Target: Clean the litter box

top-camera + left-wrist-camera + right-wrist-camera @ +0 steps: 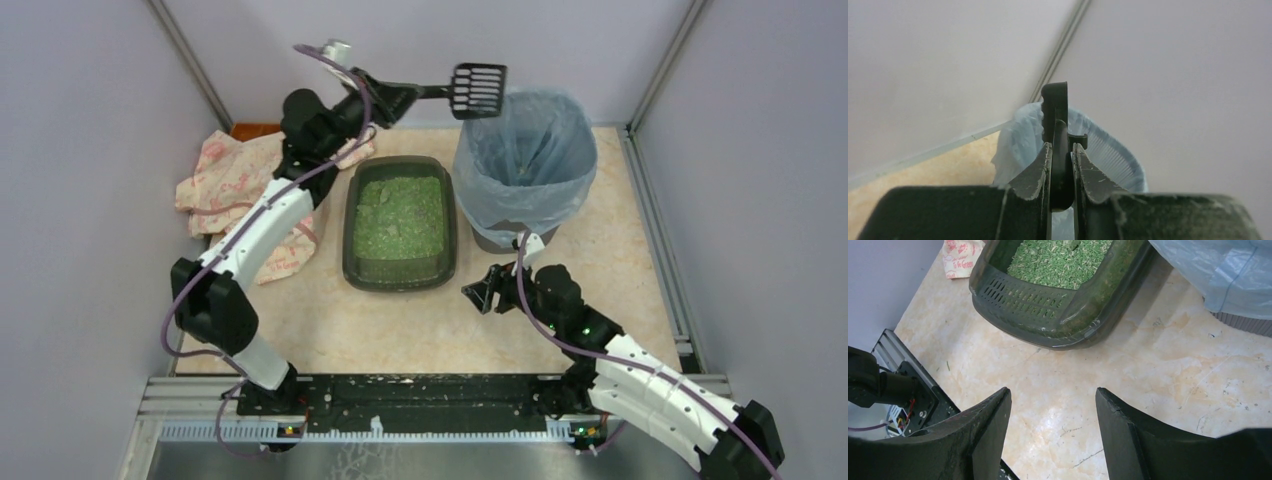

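Note:
The litter box (449,240), a shallow dark grey-green tray holding green litter, lies in the middle of the table; its near corner (1058,322) shows in the right wrist view. My left gripper (412,93) is raised at the back, shut on the handle of a black slotted scoop (477,90) whose head hangs at the back left rim of the bin. In the left wrist view the scoop handle (1060,145) stands edge-on between my fingers (1037,172). My right gripper (483,288) (1053,395) is open and empty, low over the table right of the box's near end.
A round bin lined with a blue-grey bag (527,160) (1108,150) (1218,275) stands right of the box. A crumpled pink-printed cloth (232,180) (962,252) lies left of it. Walls close in the table on three sides.

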Motion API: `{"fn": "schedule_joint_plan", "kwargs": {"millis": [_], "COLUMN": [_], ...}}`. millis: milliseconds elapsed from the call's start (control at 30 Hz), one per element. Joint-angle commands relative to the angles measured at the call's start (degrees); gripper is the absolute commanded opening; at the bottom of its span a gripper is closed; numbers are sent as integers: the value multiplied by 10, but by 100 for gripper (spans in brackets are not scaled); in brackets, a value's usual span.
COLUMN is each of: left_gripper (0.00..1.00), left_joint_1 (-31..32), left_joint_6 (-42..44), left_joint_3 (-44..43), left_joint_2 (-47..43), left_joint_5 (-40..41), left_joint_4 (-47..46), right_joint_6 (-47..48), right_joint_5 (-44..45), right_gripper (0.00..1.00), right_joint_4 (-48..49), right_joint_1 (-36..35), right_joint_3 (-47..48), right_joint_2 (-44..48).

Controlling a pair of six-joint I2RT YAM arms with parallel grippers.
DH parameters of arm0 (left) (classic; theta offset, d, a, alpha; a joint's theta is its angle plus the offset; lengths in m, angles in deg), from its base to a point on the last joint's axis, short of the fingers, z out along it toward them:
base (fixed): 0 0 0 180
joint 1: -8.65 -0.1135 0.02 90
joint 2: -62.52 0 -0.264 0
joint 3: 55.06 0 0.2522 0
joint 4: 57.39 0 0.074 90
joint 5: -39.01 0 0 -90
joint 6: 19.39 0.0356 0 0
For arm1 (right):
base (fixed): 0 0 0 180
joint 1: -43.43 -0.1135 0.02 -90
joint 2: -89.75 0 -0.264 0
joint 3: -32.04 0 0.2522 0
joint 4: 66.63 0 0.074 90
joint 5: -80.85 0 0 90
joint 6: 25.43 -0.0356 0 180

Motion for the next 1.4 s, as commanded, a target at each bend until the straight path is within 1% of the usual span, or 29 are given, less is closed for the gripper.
{"fn": "schedule_joint_plan", "kwargs": {"millis": [0, 33, 100, 167, 233, 333, 467, 600, 667, 767, 900, 1033, 1267, 1367], "left_gripper": [0, 0, 0, 0, 0, 0, 0, 0, 0, 0, 0, 0, 0, 0], "left_joint_1": [-84, -105, -125, -130, -130, -130, -130, -130, -130, -130, -124, -94, -27, 1], "left_joint_6": [-217, -223, -190, -125, -71, -32, -15, -3, 10, 33, 59, 96, 139, 149], "left_joint_3": [50, 68, 94, 118, 152, 219, 290, 340, 347, 350, 346, 328, 245, 213], "left_joint_2": [-66, -82, -117, -156, -194, -250, -295, -313, -313, -304, -291, -287, -242, -217], "left_joint_5": [-10, -8, 6, 51, 112, 171, 191, 167, 168, 171, 164, 206, 318, 358], "left_joint_4": [-38, -37, 5, 73, 132, 181, 225, 263, 310, 354, 386, 410, 495, 509], "right_joint_6": [5, 5, 4, 3, 1, 1, -1, -2, -1, -2, -2, -2, -1, -1], "right_joint_5": [2, 2, 2, 2, 2, -1, -11, -18, -18, -17, -28, -33, -35, -38], "right_gripper": [63, 63, 63, 63, 64, 64, 64, 64, 64, 64, 64, 64, 64, 64], "right_joint_4": [24, 25, 28, 34, 40, 52, 78, 97, 102, 108, 125, 136, 148, 153], "right_joint_1": [-1, 0, -1, -1, -1, -1, -1, -1, -1, -1, -1, -1, -1, -1], "right_joint_3": [-5, -6, -10, -14, -19, -24, -28, -30, -33, -37, -39, -34, -30, -30], "right_joint_2": [11, 11, 11, 11, 8, -2, -24, -39, -43, -51, -70, -87, -107, -113]}}
